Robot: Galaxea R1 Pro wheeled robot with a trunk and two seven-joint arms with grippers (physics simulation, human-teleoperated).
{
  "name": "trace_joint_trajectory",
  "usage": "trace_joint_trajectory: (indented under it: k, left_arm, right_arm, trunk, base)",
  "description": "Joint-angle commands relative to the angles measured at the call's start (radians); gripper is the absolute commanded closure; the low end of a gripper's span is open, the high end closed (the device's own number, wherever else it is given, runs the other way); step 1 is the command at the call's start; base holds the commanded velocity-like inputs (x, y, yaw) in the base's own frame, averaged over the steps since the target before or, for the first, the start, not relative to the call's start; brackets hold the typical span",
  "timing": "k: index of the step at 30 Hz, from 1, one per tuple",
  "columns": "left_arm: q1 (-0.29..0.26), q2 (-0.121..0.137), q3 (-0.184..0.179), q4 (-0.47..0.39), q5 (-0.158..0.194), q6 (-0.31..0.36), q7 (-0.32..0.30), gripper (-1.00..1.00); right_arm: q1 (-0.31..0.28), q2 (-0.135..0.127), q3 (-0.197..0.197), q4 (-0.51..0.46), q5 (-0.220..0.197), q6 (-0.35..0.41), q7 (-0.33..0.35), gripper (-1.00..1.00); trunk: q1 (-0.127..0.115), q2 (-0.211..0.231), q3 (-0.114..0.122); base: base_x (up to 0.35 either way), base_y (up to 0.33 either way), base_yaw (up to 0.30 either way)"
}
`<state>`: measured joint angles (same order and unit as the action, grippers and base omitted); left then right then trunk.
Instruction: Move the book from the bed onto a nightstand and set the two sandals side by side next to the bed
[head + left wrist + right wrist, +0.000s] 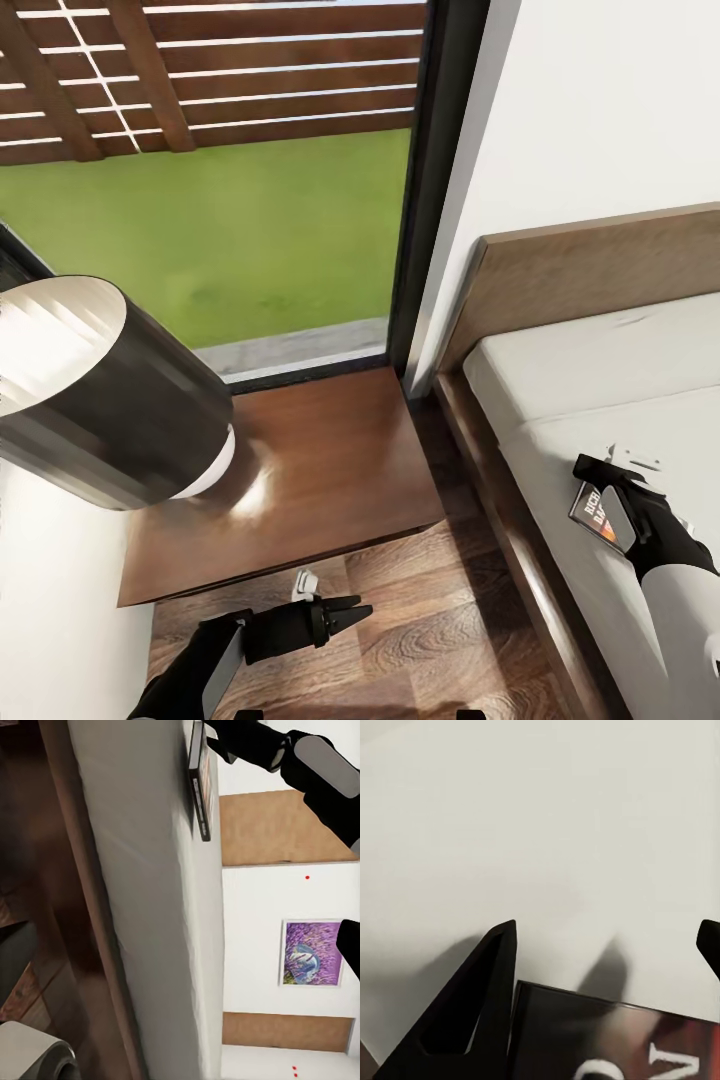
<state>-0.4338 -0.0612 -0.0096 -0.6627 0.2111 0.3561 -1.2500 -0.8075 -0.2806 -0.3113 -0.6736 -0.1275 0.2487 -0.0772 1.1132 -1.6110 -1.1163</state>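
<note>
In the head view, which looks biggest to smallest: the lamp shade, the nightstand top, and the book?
1. Nightstand top
2. Lamp shade, though it sits nearest the camera, so it looks bigger than it is
3. Book, partly hidden under the right tool

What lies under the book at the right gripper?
The book lies on the bed's pale mattress, with the right gripper over it. The gripper hides part of the cover; the mattress directly beneath is covered too.

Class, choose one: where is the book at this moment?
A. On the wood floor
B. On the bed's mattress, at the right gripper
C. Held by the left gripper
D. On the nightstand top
B: the book lies on the bed's pale mattress, with the right gripper spread over it.
</note>
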Motion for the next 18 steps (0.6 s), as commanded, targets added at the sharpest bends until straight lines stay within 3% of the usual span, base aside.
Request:
trace_joint_trajectory:
  k: [1, 18]
  left_arm:
    - [0.0, 0.0, -0.001, 0.0, 0.005, 0.01, -0.002, -1.0]
    - [0.0, 0.0, -0.001, 0.0, 0.005, 0.01, -0.002, -1.0]
  right_arm:
    - [0.001, 0.0, 0.001, 0.002, -0.014, 0.009, -0.004, -1.0]
    - [0.001, 0.0, 0.001, 0.002, -0.013, 0.008, -0.004, -1.0]
  trunk:
    - [0.0, 0.0, -0.001]
    - [0.0, 0.0, -0.001]
  base:
    - [0.0, 0.0, 0.0]
    - [0.0, 0.0, 0.0]
